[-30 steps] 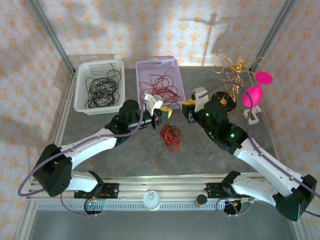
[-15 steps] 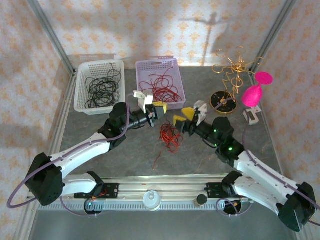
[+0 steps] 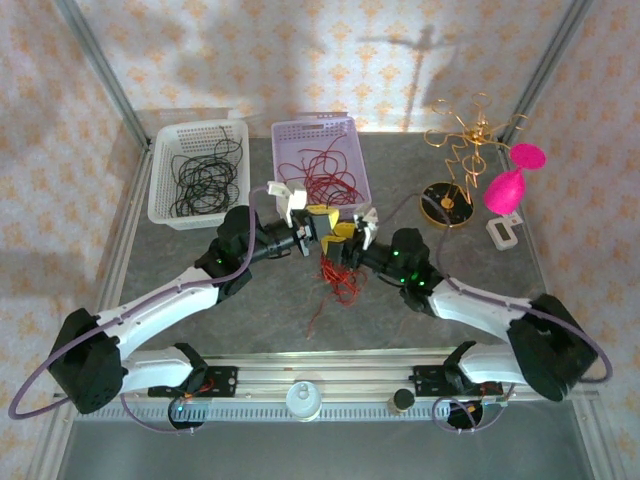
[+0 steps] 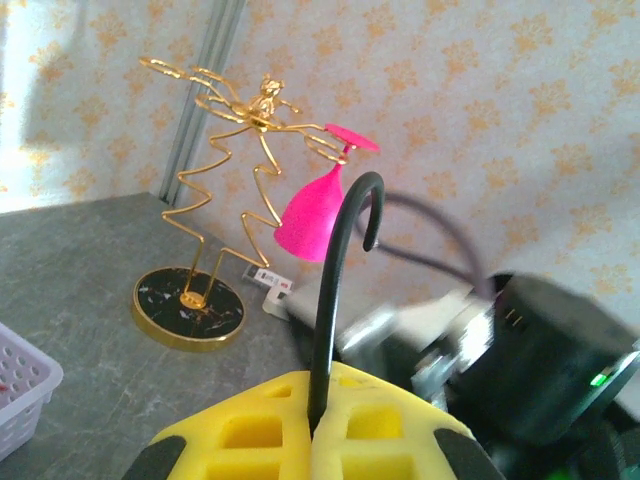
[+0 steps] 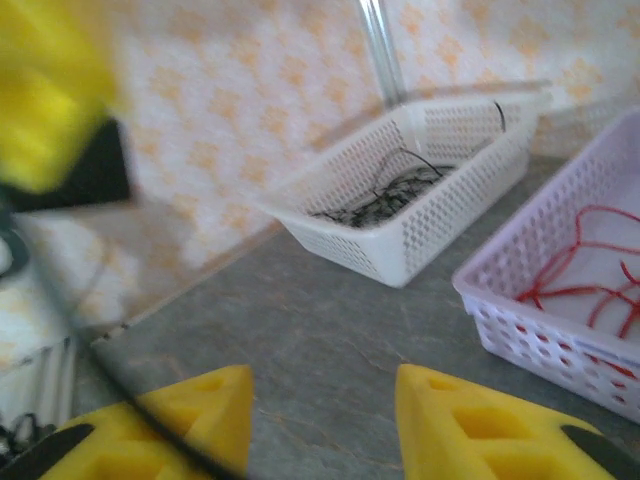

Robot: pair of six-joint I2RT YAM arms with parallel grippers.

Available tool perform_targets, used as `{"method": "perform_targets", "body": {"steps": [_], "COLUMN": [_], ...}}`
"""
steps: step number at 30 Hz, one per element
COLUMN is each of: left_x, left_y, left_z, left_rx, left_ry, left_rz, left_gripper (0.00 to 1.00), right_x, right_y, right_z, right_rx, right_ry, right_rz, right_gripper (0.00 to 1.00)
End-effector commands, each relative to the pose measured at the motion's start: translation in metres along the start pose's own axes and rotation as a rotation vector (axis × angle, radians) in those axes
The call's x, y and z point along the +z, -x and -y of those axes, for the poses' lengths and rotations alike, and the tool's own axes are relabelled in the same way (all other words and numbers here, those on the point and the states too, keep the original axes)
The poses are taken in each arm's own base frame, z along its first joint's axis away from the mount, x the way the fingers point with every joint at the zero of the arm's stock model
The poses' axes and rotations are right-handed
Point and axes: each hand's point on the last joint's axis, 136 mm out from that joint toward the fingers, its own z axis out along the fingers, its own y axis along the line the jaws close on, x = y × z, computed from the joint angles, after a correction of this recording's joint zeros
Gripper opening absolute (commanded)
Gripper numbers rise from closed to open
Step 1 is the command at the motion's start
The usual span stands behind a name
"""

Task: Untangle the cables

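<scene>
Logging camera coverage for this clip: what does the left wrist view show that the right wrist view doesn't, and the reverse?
Left wrist: the left gripper shut on a black cable that curls upward, with the gold wire ornament and pink glass behind. Right wrist: the right gripper open over the table, the white basket of black cables, and red cables in the lilac basket. Shared: the table, the patterned wall and part of the lilac basket.
</scene>
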Motion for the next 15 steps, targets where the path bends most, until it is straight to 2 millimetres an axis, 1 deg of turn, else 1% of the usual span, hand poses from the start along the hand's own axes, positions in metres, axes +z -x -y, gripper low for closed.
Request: {"method": "perform_targets", "body": {"steps": [1, 3, 5, 9, 12, 15], "left_x": [-0.005, -0.006, -0.007, -0.010, -0.013, -0.016], "left_y": [0.044, 0.047, 0.050, 0.053, 0.059, 0.074], "left_z": [0.026, 0.028, 0.029, 0.030, 0.034, 0.042], "left_rx": [0.021, 0.019, 0.017, 0.019, 0.024, 0.013], "left_ry": [-0.047, -0.050, -0.053, -0.051, -0.051, -0.057], "left_rz": [0.105, 0.113, 0.122, 0.132, 0.145, 0.157], "left_gripper": [0.00, 0.00, 0.00, 0.00, 0.00, 0.00], "right_x": [0.008, 0.006, 0.003, 0.002, 0.002, 0.003], "right_y": [0.005, -0.006, -0.016, -0.040, -0.059, -0.076], "right_z": [0.017, 0.029, 0.042, 0.065, 0.075, 0.083], "right_rx": [-0.030, 0.011, 0.061, 0.113, 0.132, 0.150], "right_ry": [-0.159, -0.217, -0.277, -0.384, -0.423, -0.455], "right_rz": [0.094, 0.112, 0.127, 0.087, 0.046, 0.013], "right_gripper": [0.37, 0.36, 0.31, 0.22, 0.18, 0.18]}}
